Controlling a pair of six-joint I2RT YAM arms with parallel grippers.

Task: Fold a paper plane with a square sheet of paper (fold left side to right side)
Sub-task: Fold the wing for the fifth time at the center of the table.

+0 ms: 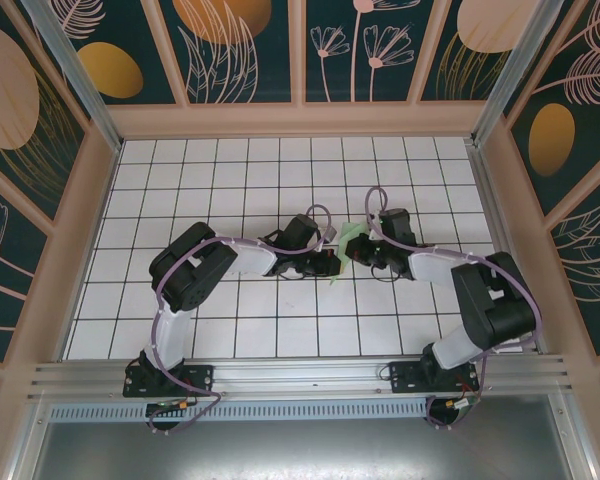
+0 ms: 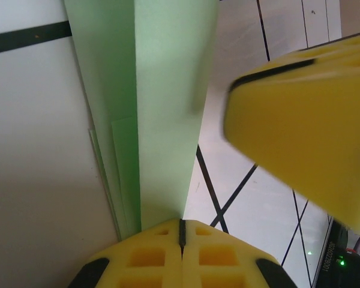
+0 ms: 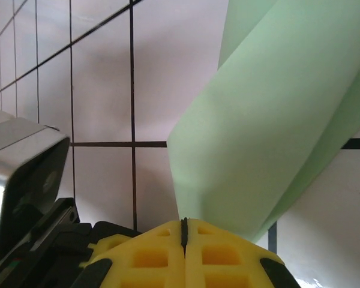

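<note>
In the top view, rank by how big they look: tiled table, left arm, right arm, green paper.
1. tiled table, clearly largest.
2. left arm and right arm: about alike, so not ranked.
3. green paper, by far the smallest, partly covered where the arms meet.

Hardly any writing is showing in these views. In the left wrist view, at five o'clock, a narrow white label [image 2: 332, 255] is running sideways along a dark housing [image 2: 350, 273], just beside a small green light [image 2: 342, 261]. Its printed characters are appearing too small and blurred to make out.
</note>
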